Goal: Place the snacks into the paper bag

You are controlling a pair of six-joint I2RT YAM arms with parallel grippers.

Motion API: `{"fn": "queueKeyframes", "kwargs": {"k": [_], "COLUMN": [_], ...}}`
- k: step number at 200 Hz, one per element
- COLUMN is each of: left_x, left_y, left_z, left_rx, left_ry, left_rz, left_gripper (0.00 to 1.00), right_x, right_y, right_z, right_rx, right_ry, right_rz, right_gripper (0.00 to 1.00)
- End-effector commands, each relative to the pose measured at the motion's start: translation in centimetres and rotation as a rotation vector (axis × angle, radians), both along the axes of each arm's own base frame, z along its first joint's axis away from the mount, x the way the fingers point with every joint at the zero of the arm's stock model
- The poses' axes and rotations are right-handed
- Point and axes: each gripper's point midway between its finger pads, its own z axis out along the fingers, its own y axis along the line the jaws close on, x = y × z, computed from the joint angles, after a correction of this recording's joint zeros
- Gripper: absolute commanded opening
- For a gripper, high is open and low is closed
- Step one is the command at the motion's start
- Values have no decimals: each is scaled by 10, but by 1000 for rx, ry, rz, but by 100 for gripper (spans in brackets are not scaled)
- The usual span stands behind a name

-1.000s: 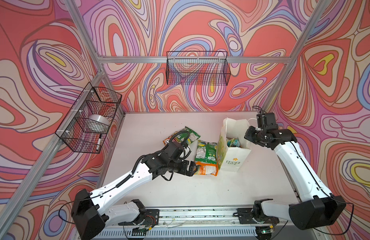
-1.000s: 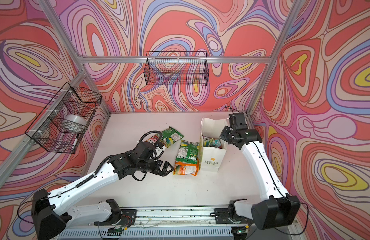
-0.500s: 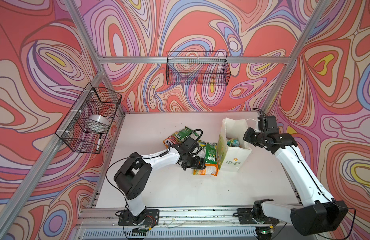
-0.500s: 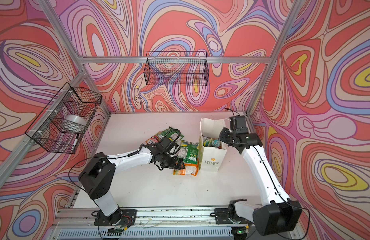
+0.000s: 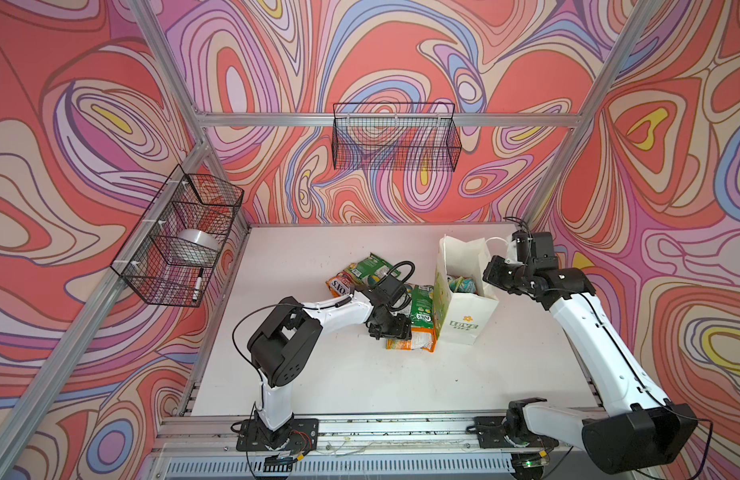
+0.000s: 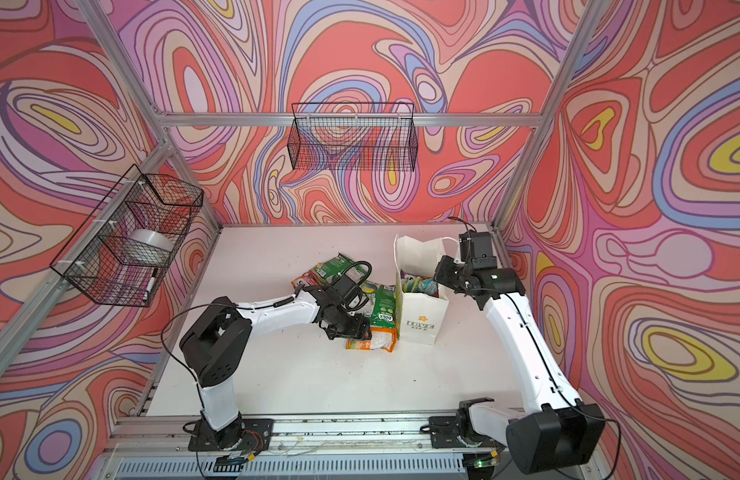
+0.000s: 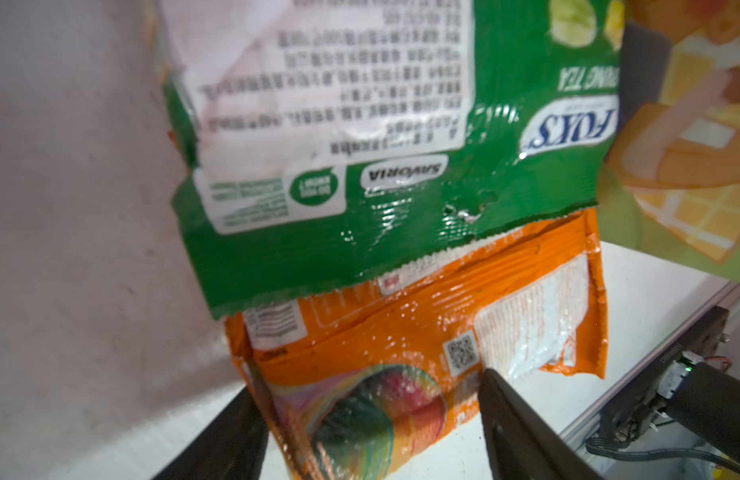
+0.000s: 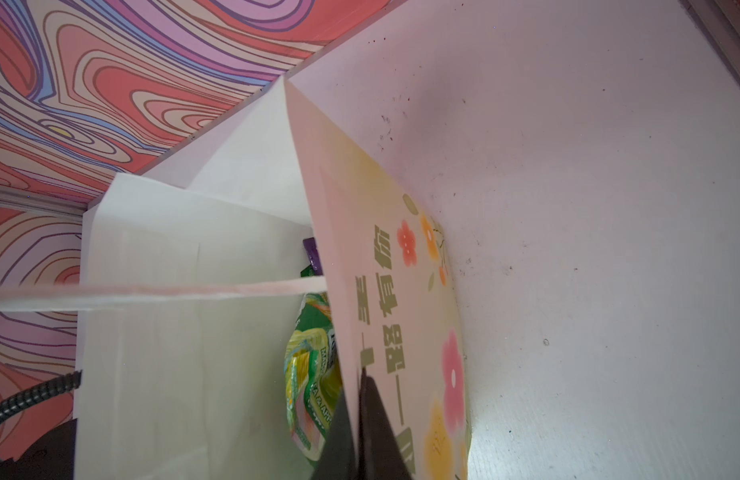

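With fingers wide, the left gripper (image 7: 368, 386) straddles the glossy orange pillow packet (image 7: 401, 353) lying just beside the upright white paper carrier bag (image 5: 464, 307), whose side wall the right gripper (image 8: 356, 399) pinches tightly.

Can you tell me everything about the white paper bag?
The paper bag is white, with green LOVE LIFE letters and a little yellow flower in front, pink and orange flowers on one side, and white handles. It stands upright and open on the table, with snacks inside. The right gripper pinches its top edge. A green packet lies right beside it.
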Motion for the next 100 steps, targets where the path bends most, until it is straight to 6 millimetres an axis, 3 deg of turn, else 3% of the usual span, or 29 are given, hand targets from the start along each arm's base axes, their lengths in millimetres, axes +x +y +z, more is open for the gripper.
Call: {"fn": "queueKeyframes", "kwargs": {"k": [1, 52, 100], "left_x": [2, 6, 17], "left_y": [11, 10, 31], "left_z": [-11, -26, -7], "left_rx": [88, 98, 130], "left_ry": [7, 17, -26], "left_rz": [31, 93, 184], "left_gripper": [72, 49, 31], "right_x": [2, 0, 1], "right_y": [8, 8, 3], "right_z": [4, -6, 6], "right_rx": [22, 12, -7], "right_ry": [-27, -5, -22], "right_rz": [32, 34, 12], "right_gripper": [0, 0, 0]}}
